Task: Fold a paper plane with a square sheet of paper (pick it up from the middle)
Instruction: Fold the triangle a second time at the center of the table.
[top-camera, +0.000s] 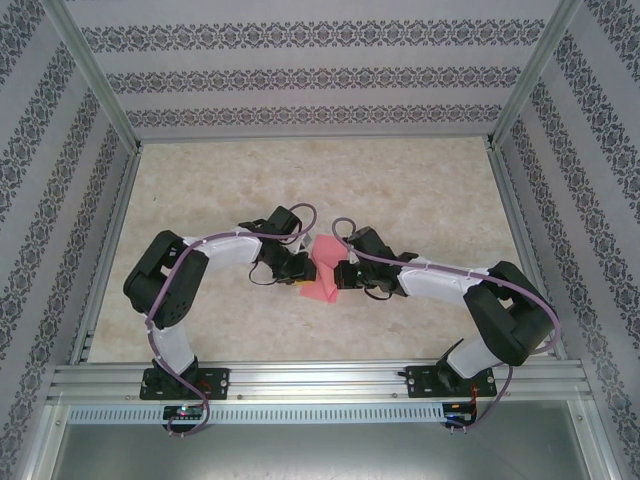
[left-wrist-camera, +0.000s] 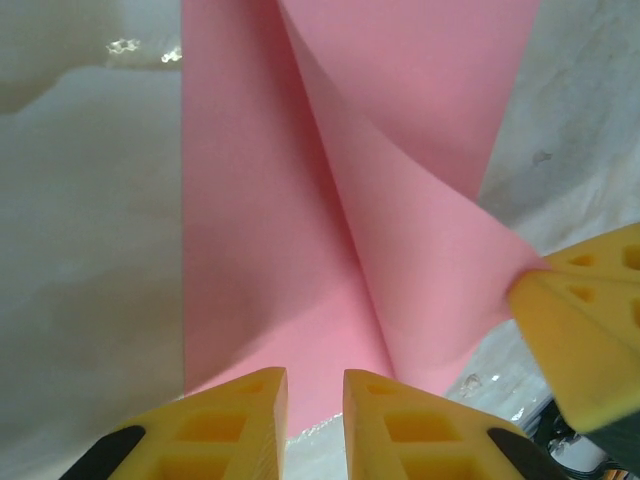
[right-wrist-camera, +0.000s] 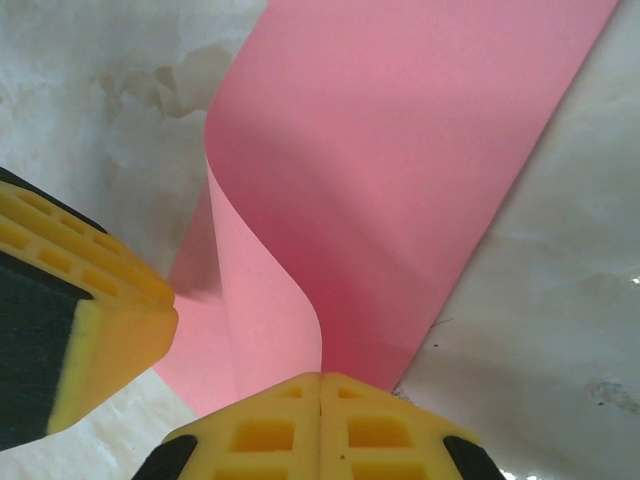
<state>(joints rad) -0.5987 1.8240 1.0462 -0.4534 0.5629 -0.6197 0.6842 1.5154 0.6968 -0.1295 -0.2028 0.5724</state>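
Pink square sheet of paper on marbled desk, patterned walls.
Long axis runs up-frame from above; my right jaws pinch its curled corner, my left jaws stand slightly apart.

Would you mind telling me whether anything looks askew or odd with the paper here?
Yes: the pink sheet bends over itself in a soft, uncreased curl instead of lying flat, one edge pinched in the right hand.

Table: flat top with a pale marbled finish, bordered by metal rails. One pink paper lies on it near the centre. Part rests flat on the surface; one flap curls upward.
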